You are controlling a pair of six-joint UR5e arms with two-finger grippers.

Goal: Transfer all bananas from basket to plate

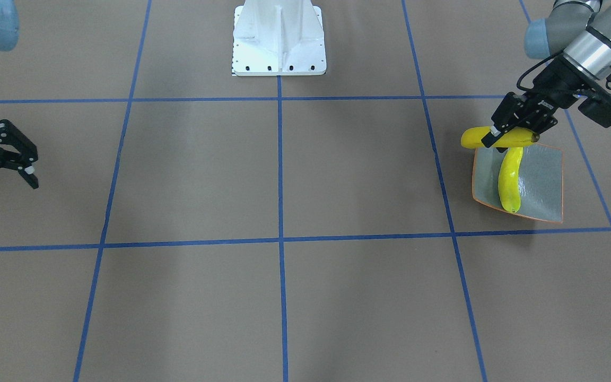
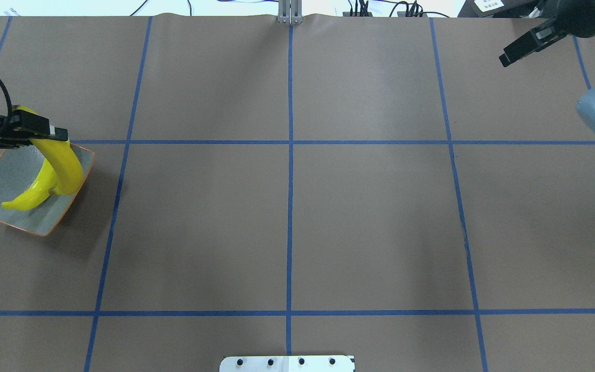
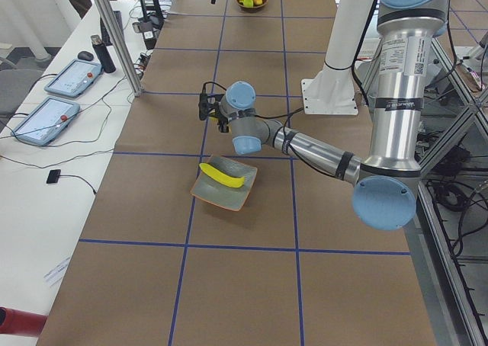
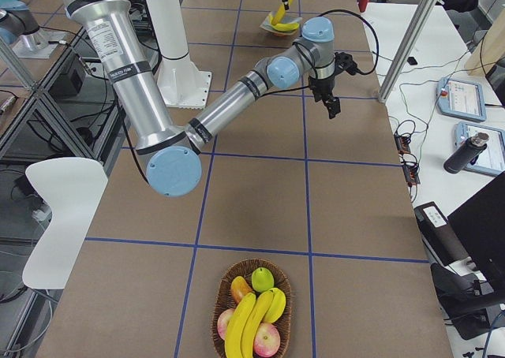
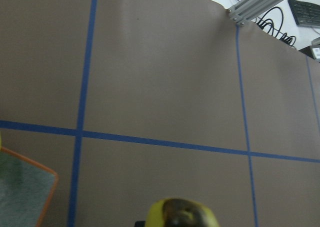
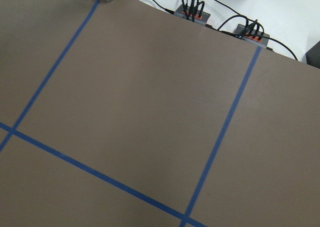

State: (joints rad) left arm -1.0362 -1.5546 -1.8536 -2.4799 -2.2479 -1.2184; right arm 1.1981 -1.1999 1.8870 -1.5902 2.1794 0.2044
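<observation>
Now, your left gripper (image 1: 512, 135) clamps one banana (image 1: 474, 137) over the plate (image 1: 544, 180); your right gripper (image 1: 31, 171) hangs spread wide, empty.

Overhead and front views, opposed, sharing plate (image 1: 541, 180)

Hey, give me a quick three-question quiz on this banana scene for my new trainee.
1. True or false: the left pincer grips a banana over the plate.
2. How many bananas lie on the plate?
3. The right pincer is: A) open and empty; B) shut on a banana; C) resting on the plate.
Key: 1 true; 2 one, the lying banana; 3 A.
</observation>
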